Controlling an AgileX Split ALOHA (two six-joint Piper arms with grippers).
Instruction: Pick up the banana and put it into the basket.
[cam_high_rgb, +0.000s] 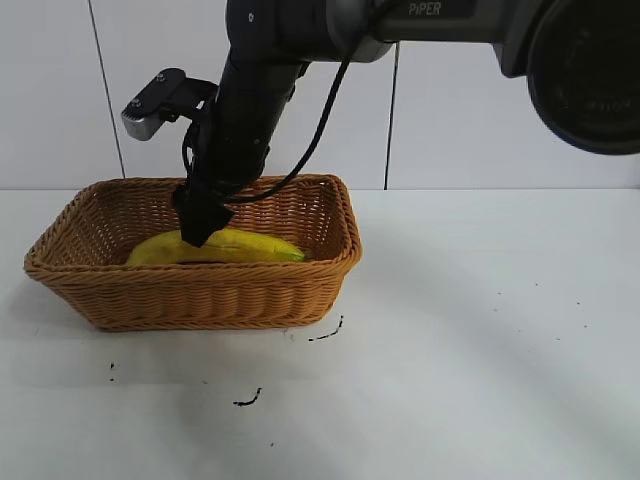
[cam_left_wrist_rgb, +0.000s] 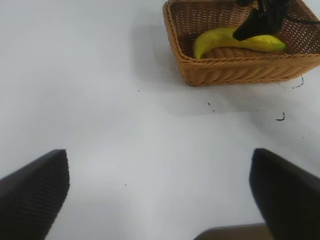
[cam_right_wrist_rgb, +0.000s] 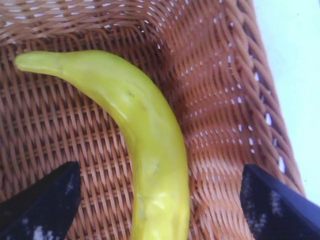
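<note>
Yellow and faintly speckled, the banana (cam_right_wrist_rgb: 150, 145) lay flat on the woven floor of the wicker basket (cam_high_rgb: 200, 295), near the table's left edge. We saw our right gripper (cam_right_wrist_rgb: 157, 200) straddling it with fingers spread wide, gripping nothing. We judged a straight lift clear of the braided rim best. Our left gripper (cam_left_wrist_rgb: 159, 197) hung open over bare table (cam_left_wrist_rgb: 125, 125). The arm hid the banana's middle in the exterior view.

Your exterior camera looks from the arms' side at a downward slant across the table (cam_high_rgb: 480, 350). Left wrist camera views the basket (cam_left_wrist_rgb: 235, 70) from afar; right wrist camera looks closely inside it.
</note>
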